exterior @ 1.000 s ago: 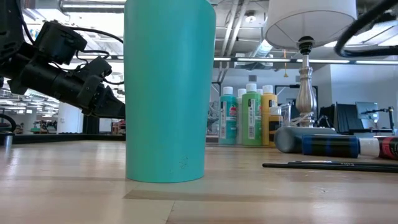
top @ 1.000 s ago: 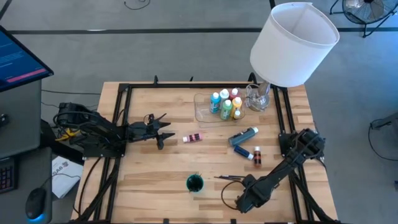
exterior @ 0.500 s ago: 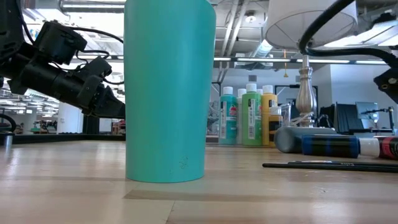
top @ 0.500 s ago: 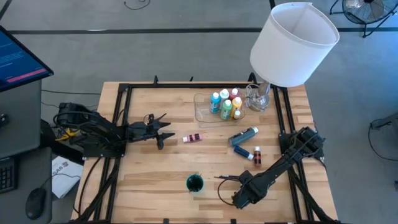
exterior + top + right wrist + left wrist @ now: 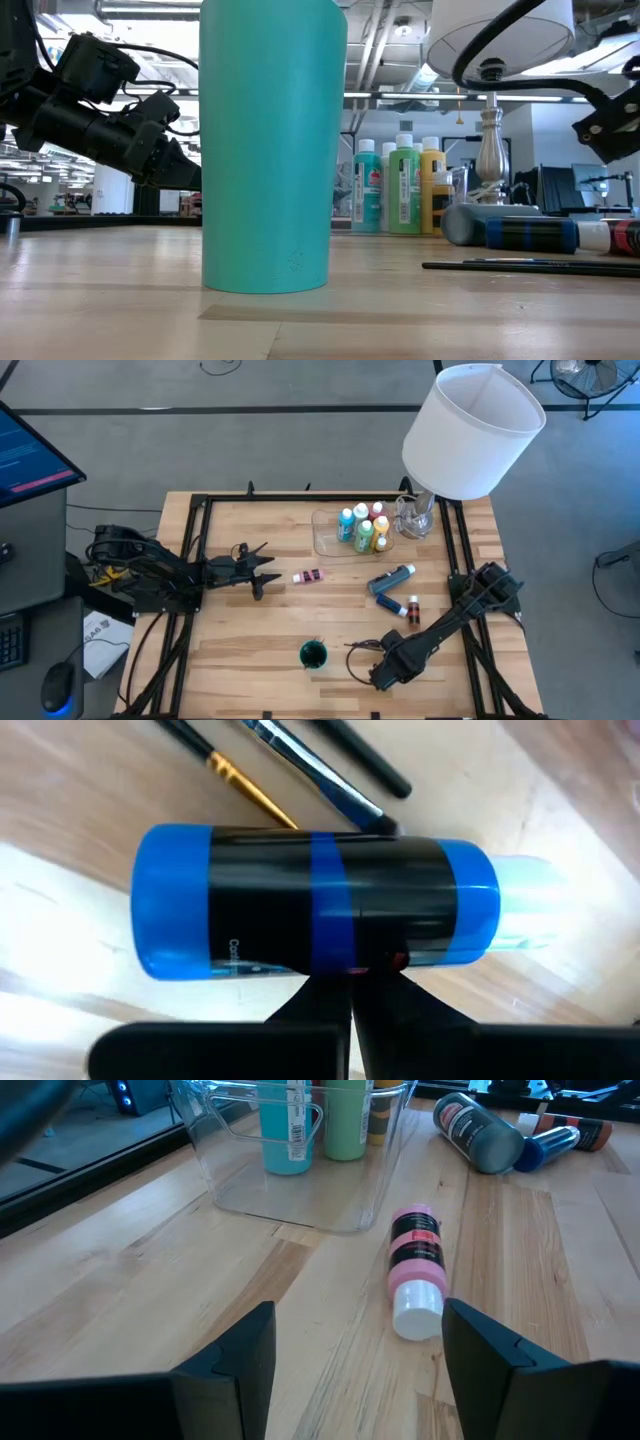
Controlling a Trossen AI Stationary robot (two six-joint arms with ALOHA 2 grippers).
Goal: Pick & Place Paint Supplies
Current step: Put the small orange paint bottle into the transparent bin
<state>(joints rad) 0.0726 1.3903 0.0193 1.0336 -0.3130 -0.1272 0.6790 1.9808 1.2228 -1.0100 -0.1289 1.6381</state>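
Note:
My right gripper (image 5: 383,670) hangs near the front edge, right of a teal cup (image 5: 312,654), shut and empty. Thin brushes (image 5: 250,790) lie on the wood under it. A pink bottle (image 5: 308,577) lies on its side mid-table, just ahead of my open left gripper (image 5: 350,1350). Several capped bottles (image 5: 362,528) stand in a clear tray (image 5: 325,540) at the back. Two blue bottles (image 5: 392,582) and a red one (image 5: 413,610) lie on the right. My right gripper is not holding the blue bottle with a black label and a pale cap, the fingers closed together. The fingers point steeply down. The bottle lies level, its length sideways, on the table near the brushes.
A big white lampshade (image 5: 470,430) on a glass-based lamp stands over the back right corner. Dark frame rails (image 5: 190,560) run along the table's left and right sides. The teal cup (image 5: 270,150) stands close in front of the low camera.
My right gripper has moved toward the table's left edge, nearer the teal cup, and its wrist has turned a little. My left gripper and the bottles have kept still.

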